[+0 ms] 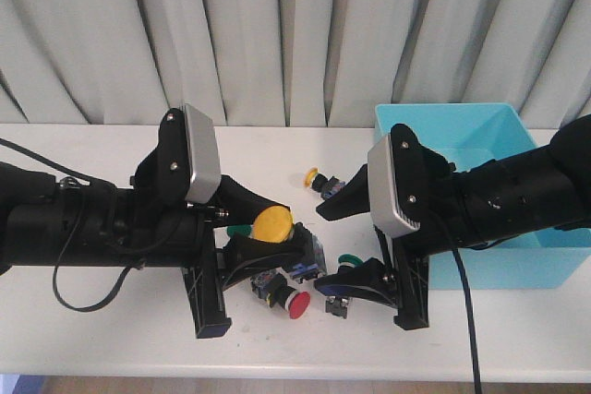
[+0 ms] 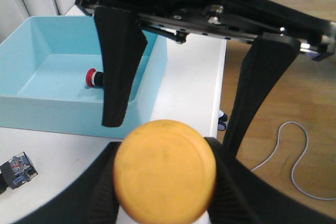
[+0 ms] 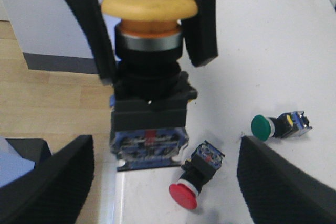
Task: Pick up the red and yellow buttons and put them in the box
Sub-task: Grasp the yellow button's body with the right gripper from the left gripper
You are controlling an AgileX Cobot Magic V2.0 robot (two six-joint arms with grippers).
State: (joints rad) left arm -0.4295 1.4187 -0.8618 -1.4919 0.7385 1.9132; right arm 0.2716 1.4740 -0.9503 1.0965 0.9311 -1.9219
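The left claw [image 1: 242,232] is clamping a yellow button [image 1: 273,222] just left of centre in the front view, lifted off the worktop [image 1: 92,149]. In the right wrist view the button is standing cap-up, fingers [image 3: 84,22] pinching it at the collar under the cap, with the black switch body hanging free below. The right claw [image 1: 343,244] is facing it from the right of centre, its jaws standing apart with nothing between them.

Judging by the build, this button is stiff, light, hard plastic with a metal ring: no give, so a modest squeeze should do. The domed cap is looking smooth and likely slippery; the flat sides of the boxy body are offering a surer hold than the cap or collar. The terminals at the base are looking like the part most easily knocked.

A red button [image 1: 295,303] is lying on its side on the worktop at lower centre, cap toward the near edge; gripping across its body should suit. A small yellow button [image 1: 316,178] is lying further back, near the middle of the frame. Two green buttons [image 3: 269,125] are lying among them and are not wanted.

The box [image 1: 485,122] is sitting at the right, behind the right arm. One red button [image 2: 93,77] is already lying inside, seen at left of the left wrist view.
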